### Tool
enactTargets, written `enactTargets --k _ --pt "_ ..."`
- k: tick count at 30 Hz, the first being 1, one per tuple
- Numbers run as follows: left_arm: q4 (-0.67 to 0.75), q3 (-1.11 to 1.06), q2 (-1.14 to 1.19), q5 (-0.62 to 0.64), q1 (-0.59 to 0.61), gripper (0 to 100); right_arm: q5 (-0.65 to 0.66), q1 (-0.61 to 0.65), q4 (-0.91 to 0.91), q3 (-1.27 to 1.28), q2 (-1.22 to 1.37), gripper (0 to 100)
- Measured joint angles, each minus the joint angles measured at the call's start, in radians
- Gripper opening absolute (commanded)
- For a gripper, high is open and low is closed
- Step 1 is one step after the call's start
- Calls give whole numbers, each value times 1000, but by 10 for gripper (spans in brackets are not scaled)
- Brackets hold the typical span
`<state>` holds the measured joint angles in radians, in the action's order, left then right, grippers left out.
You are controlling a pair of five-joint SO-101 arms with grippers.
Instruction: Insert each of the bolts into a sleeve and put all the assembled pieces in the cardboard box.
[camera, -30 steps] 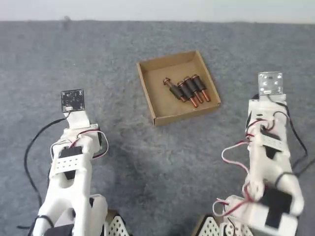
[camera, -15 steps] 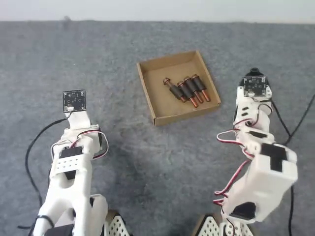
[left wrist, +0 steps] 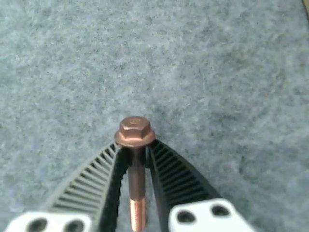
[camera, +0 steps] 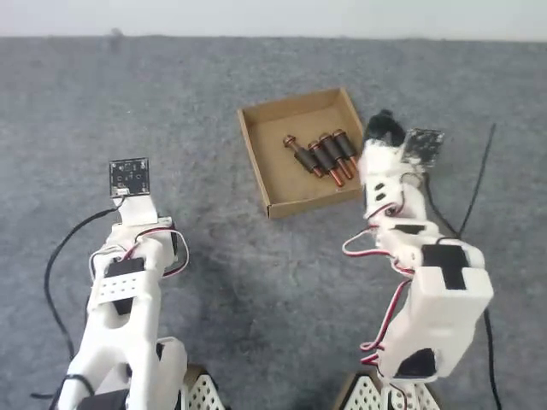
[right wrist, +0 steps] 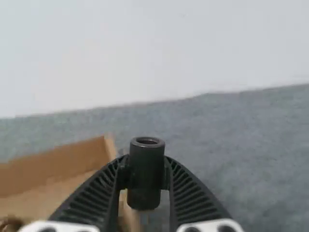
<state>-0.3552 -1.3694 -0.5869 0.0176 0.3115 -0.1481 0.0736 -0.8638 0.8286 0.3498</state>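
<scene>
My left gripper (left wrist: pixel 136 157) is shut on a copper bolt (left wrist: pixel 135 164) with its hex head past the fingertips, over bare grey carpet. In the high view that arm (camera: pixel 128 256) stands at the left, well away from the box. My right gripper (right wrist: pixel 145 169) is shut on a black sleeve (right wrist: pixel 145 171), held upright with its hole showing. In the high view the sleeve (camera: pixel 382 130) is at the right edge of the cardboard box (camera: pixel 256 162). Several assembled pieces (camera: pixel 325 155) lie side by side inside the box.
Grey carpet (camera: pixel 256 282) covers the table between the arms and the box. A white wall (right wrist: pixel 145 48) rises behind the far edge. Cables (camera: pixel 60 256) trail beside both arms.
The right arm has swung left and forward, bringing its sleeve from the far right to the box's right edge. The left arm has stayed in place.
</scene>
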Motion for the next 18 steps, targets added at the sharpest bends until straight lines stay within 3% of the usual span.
enactTargets --k 18 --pt "8 -2 0 0 0 10 0 296 -325 503 -216 9"
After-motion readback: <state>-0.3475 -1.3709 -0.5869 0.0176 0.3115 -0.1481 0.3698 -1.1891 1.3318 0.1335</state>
